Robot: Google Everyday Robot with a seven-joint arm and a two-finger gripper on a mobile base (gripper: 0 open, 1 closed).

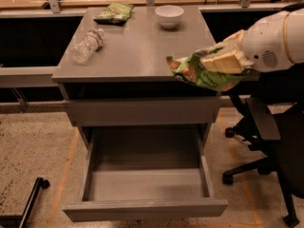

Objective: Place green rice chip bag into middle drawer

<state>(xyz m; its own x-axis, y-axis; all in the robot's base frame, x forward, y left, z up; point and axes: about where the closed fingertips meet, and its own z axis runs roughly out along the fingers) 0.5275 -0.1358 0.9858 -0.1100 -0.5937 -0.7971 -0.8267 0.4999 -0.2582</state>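
My gripper [219, 61] is shut on the green rice chip bag [195, 73], a bright light-green foil bag with white and tan print. It holds the bag in the air at the cabinet top's front right corner, above and to the right of the open drawer. The white arm [273, 41] reaches in from the right. The middle drawer [145, 184] is pulled out below, a grey tray with low walls and a bare floor.
On the grey cabinet top [137, 49] lie a clear plastic bottle [88, 45] at the left, a flatter dark green bag [114, 12] at the back and a white bowl [169, 15]. A black office chair [268, 141] stands at the right. A closed drawer front [142, 110] sits above the open one.
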